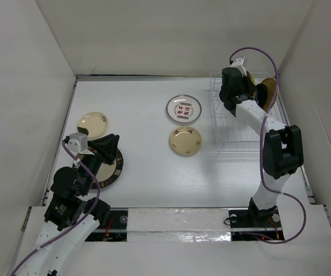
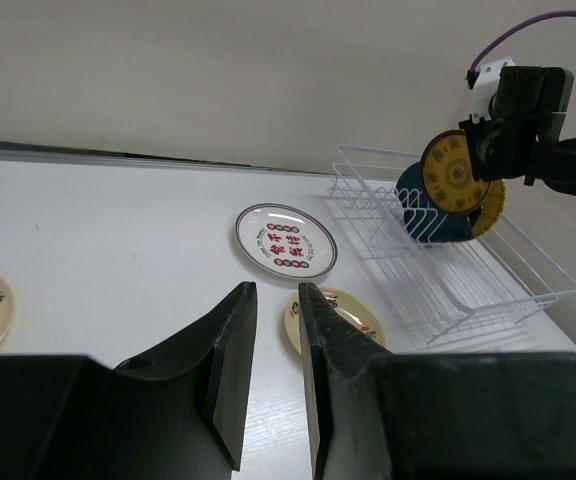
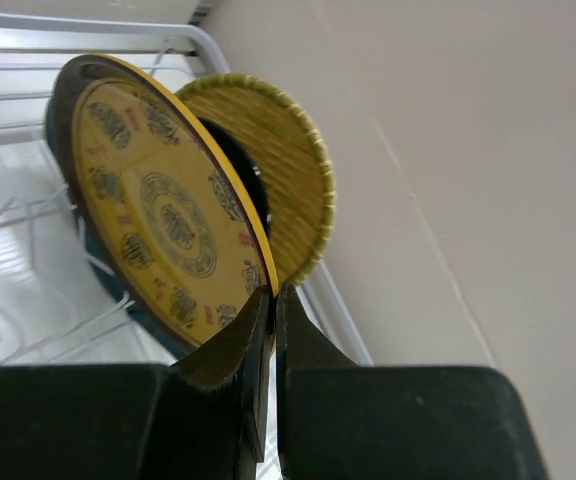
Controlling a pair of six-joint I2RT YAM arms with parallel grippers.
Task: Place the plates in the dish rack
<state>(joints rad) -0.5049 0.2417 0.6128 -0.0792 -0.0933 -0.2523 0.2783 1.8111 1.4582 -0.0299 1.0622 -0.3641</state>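
The right gripper [image 3: 271,300] is pressed shut on the lower rim of the patterned plate [image 3: 158,220], fingers pinching its yellow edge. The plate stands on edge, tilted, at the far right end of the rack [image 1: 230,135]. Whether its bottom rests between the tines cannot be told. Just behind it, toward the right wall, the woven plate [image 3: 293,170] stands upright in the rack, partly covered by the patterned plate. The left wrist view shows a blue plate [image 2: 416,205] also upright in that far end, behind the wires and just below the patterned plate's face. The nearer part of the rack holds only bare tines. The rack sits at the right side of the table [image 1: 142,115], its long side running away from the arms. Left of it, apart from its wall, the marked plate [image 1: 184,109] lies flat, white with red and green marks. A small cream plate [image 1: 185,141] lies flat just in front of that one. Well apart on the left side, another cream plate [image 1: 92,123] lies flat near the left wall. In front of it lies the dark-rimmed plate [image 1: 112,171], the largest on the table. The left gripper [image 2: 277,295] hangs over the far edge of that plate, pointing toward the rack. Its fingers are a narrow gap apart with nothing between them. It does not touch the plate.
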